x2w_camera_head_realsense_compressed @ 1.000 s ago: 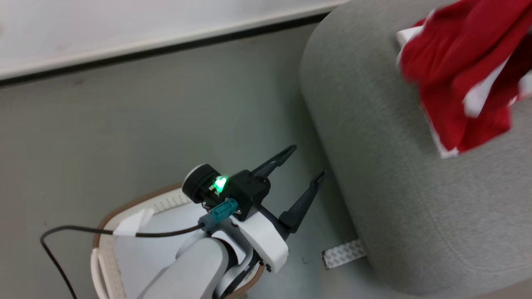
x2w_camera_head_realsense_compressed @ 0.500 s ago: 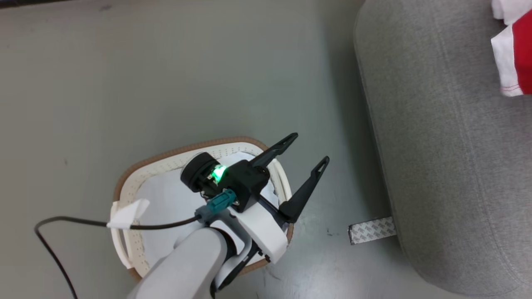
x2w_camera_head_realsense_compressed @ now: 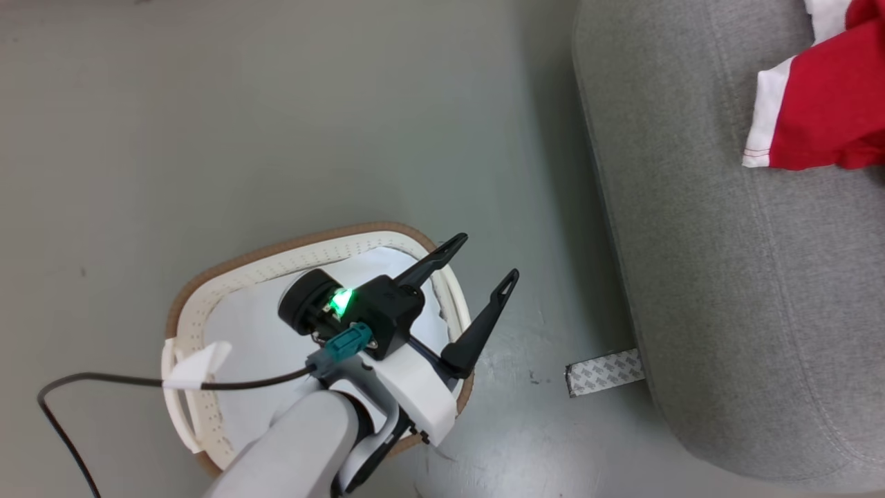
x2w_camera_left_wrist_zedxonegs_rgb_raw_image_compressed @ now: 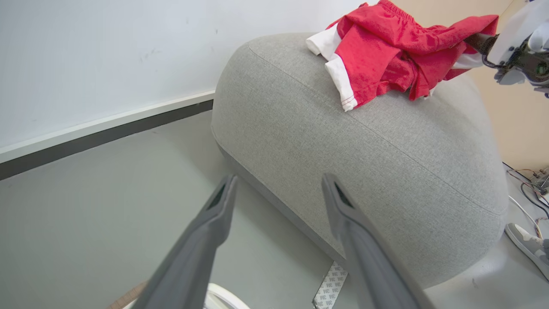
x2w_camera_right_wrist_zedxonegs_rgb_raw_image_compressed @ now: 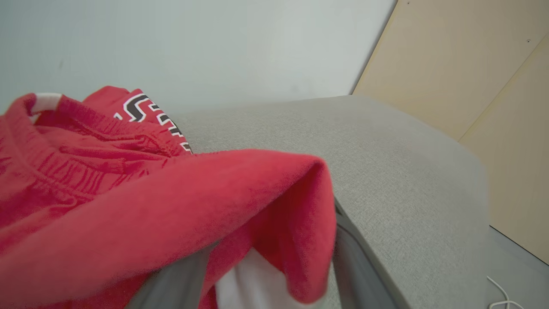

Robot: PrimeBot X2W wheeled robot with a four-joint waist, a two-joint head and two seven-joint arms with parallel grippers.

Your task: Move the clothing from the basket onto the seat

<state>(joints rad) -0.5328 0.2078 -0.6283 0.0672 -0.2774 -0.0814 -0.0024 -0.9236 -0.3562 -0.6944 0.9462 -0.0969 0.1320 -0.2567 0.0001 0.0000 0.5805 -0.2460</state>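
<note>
The grey seat (x2w_camera_head_realsense_compressed: 726,290) stood on the floor at my right, and the red and white clothing (x2w_camera_head_realsense_compressed: 823,117) lay bunched on top of it, a white-edged fold trailing towards the seat's rounded edge. The basket (x2w_camera_head_realsense_compressed: 276,259) sat on the floor near the seat without touching it. My left gripper (x2w_camera_head_realsense_compressed: 484,259) hung above the basket's rim with fingers spread wide and holding nothing, while my right gripper (x2w_camera_right_wrist_zedxonegs_rgb_raw_image_compressed: 274,240) had its fingers apart with red cloth draped loosely over them.
</note>
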